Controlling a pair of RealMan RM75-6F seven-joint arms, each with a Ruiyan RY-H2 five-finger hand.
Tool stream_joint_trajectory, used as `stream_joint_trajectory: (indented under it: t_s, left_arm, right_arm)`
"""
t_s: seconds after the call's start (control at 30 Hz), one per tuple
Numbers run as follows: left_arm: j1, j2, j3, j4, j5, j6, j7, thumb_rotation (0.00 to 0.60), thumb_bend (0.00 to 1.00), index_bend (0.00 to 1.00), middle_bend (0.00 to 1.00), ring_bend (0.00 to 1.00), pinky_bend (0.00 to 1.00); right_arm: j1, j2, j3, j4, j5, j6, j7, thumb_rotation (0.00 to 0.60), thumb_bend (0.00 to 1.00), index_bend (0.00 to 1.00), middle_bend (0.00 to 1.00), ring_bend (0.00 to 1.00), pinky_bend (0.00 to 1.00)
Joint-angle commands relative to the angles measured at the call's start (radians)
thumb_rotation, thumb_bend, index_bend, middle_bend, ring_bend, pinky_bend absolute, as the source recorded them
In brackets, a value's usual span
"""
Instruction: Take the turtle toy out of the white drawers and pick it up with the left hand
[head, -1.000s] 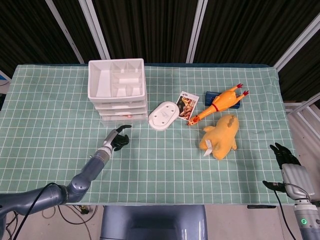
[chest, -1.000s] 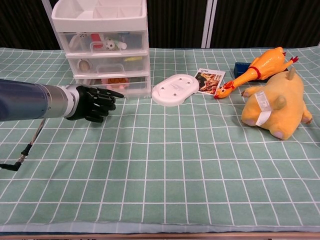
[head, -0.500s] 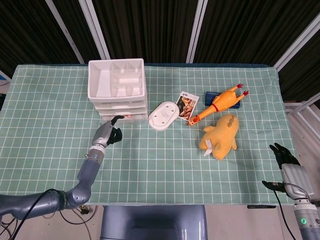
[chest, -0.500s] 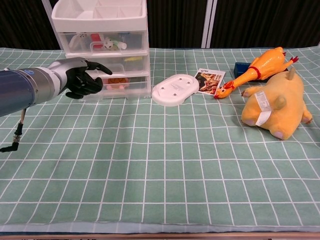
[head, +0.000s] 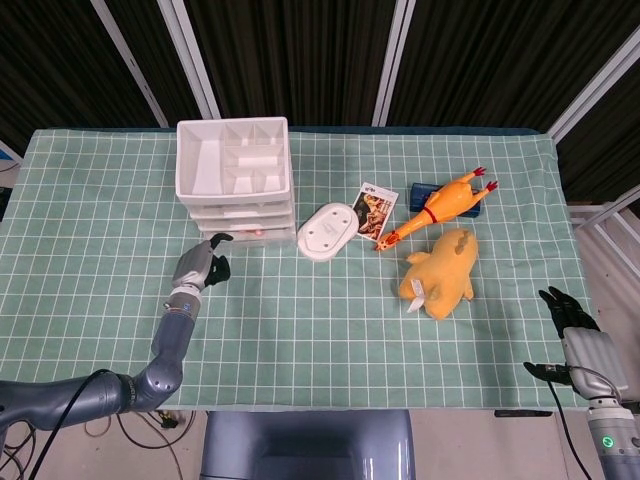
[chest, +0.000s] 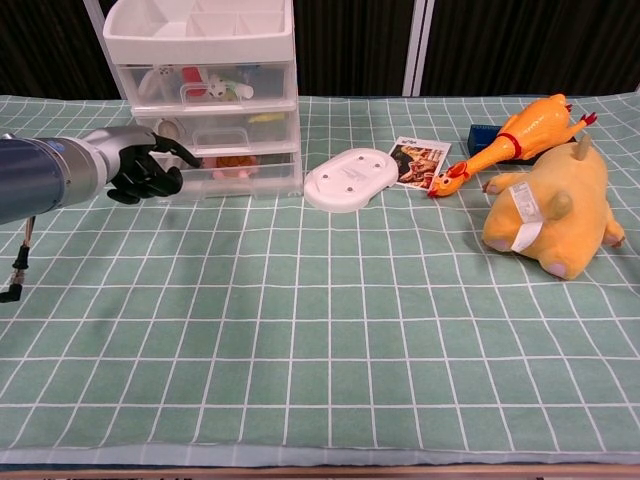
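Bottom drawer slightly open; turtle toy not identifiable through the fronts, presumably inside. Left hand (chest: 145, 165) just beside bottom drawer's left end, fingers curled, holding nothing. Right hand (head: 570, 310) idle, well apart, wide open

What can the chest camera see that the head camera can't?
Only the chest view shows the drawer fronts of the white drawers, with small toys behind the clear plastic; which one is the turtle I cannot tell.

Only the head view shows the right hand, held up at the table's right edge, and the open compartments on top of the drawers.

Both show the left hand, fingers curled, at the bottom drawer, plus the rubber chicken, the yellow plush and the white oval lid.
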Motion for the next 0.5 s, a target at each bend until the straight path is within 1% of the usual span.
stream_joint_trajectory:
  t_s: [0.03,0.23,0.5]
  left_arm:
    - [0.001,0.003,0.002,0.005,-0.009,-0.005,0.009,0.600,0.78,0.21,0.92,0.95,1.00]
    - [0.005,0.018,0.005,0.000,-0.040,-0.016,0.027,0.600,0.78,0.22,0.92,0.95,1.00]
    - [0.015,0.058,0.021,-0.043,-0.076,-0.024,0.060,0.600,0.78,0.31,0.92,0.95,1.00]
  right_arm:
    - [0.000,0.001,-0.001,0.000,0.000,-0.002,0.000,0.600,0.05,0.00,0.00,0.00,0.19]
    - [0.001,0.002,-0.001,-0.002,0.000,-0.003,-0.002,0.600,0.05,0.00,0.00,0.00,0.19]
    - [0.001,0.002,-0.002,-0.004,0.000,-0.003,-0.005,0.600,0.05,0.00,0.00,0.00,0.19]
